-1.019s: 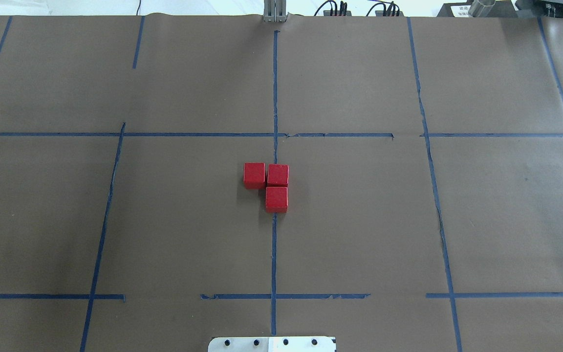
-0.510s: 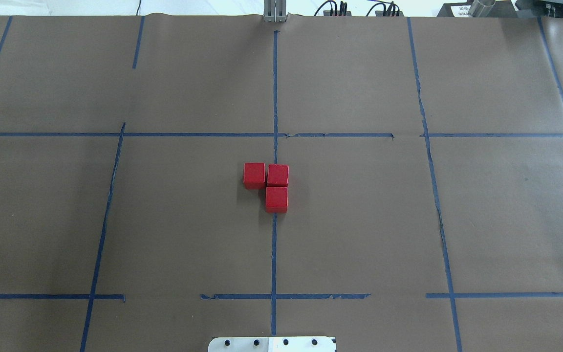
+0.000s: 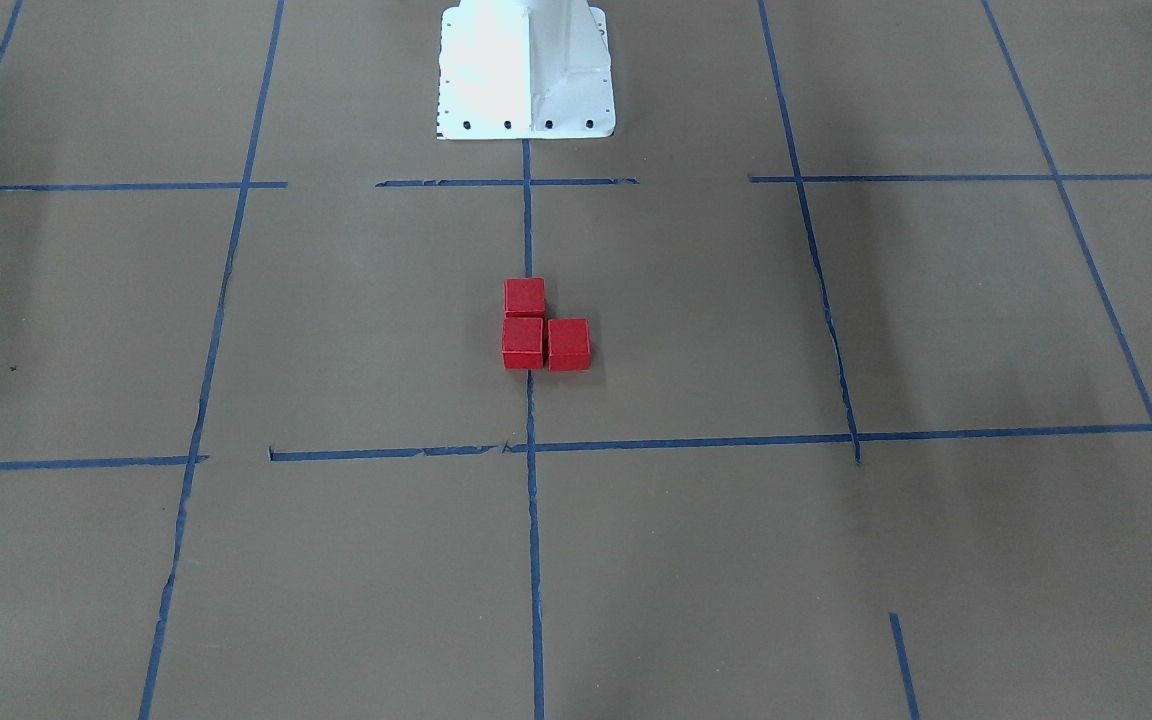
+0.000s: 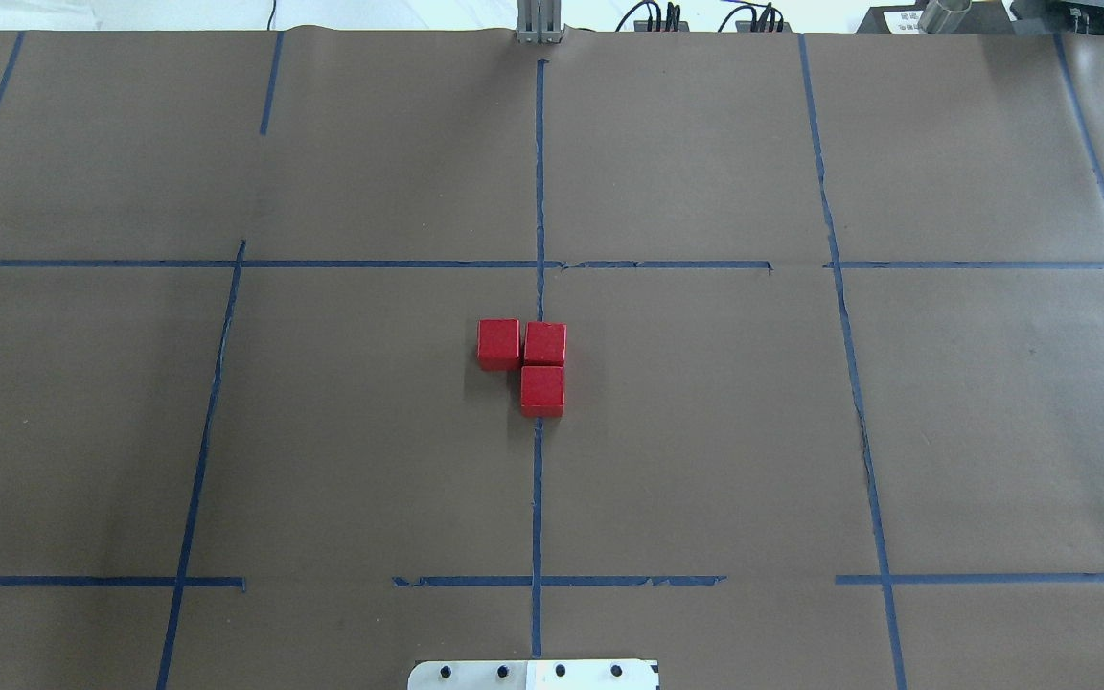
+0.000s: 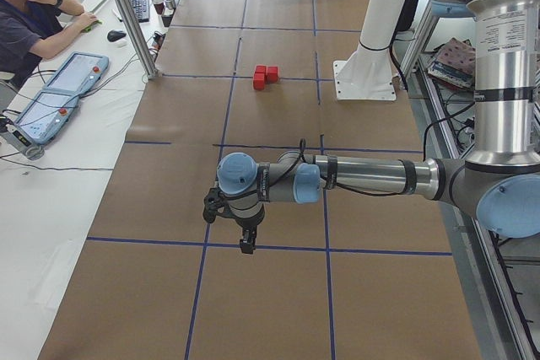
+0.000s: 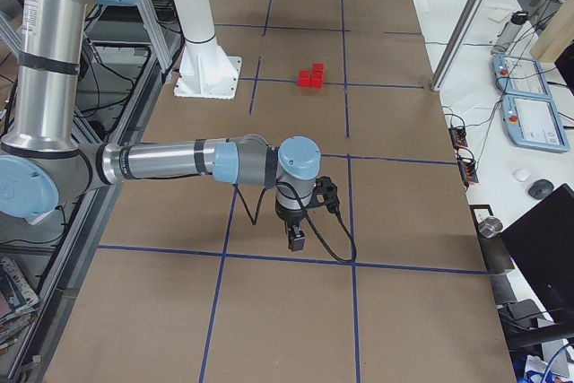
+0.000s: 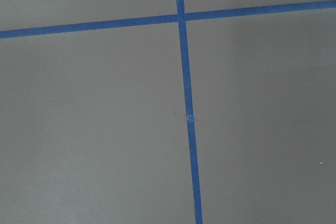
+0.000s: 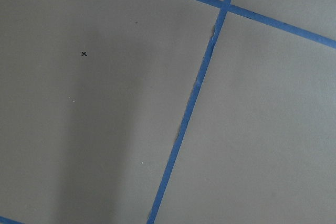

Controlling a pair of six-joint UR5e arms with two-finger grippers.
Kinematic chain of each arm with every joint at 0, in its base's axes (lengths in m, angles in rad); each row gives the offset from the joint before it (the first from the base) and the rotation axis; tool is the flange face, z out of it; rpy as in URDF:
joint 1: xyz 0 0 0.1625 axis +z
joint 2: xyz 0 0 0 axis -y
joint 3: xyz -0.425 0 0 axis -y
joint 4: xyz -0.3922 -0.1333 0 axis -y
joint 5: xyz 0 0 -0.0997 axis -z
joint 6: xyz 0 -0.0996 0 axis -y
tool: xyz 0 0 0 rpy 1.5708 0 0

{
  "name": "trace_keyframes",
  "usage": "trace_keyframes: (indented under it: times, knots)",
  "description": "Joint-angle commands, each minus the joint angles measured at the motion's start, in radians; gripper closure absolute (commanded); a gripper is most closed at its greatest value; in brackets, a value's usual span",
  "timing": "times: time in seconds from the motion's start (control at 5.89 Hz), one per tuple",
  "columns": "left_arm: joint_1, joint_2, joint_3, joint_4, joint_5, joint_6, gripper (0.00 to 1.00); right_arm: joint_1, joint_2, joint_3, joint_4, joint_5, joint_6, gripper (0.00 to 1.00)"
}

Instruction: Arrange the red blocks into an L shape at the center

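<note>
Three red blocks sit touching in an L shape at the table's center: one (image 4: 498, 344) at the left, one (image 4: 544, 343) at the corner and one (image 4: 542, 391) nearer the robot. They also show in the front-facing view (image 3: 523, 343), the exterior left view (image 5: 259, 82) and the exterior right view (image 6: 310, 79). My left gripper (image 5: 245, 246) hangs well above the paper far from the blocks, at the table's left end. My right gripper (image 6: 296, 241) hangs likewise at the right end. I cannot tell whether either is open or shut. Both wrist views show only paper and tape.
Brown paper with blue tape lines (image 4: 539, 192) covers the table. The robot's white base (image 3: 526, 70) stands at the near edge. A metal post (image 5: 135, 23) and an operator (image 5: 34, 14) with teach pendants (image 5: 51, 99) are on the far side.
</note>
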Motion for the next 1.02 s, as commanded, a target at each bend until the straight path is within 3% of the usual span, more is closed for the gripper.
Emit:
trace_keyframes:
  times: [0.0, 0.85]
  knots:
    - [0.0, 0.001, -0.001, 0.001, -0.001, 0.002, 0.0, 0.0, 0.001, -0.001, 0.0, 0.0, 0.0, 0.0]
    - [0.0, 0.029, -0.002, 0.003, -0.001, 0.002, 0.0, 0.0, 0.0, -0.002, 0.0, 0.0, 0.0, 0.0]
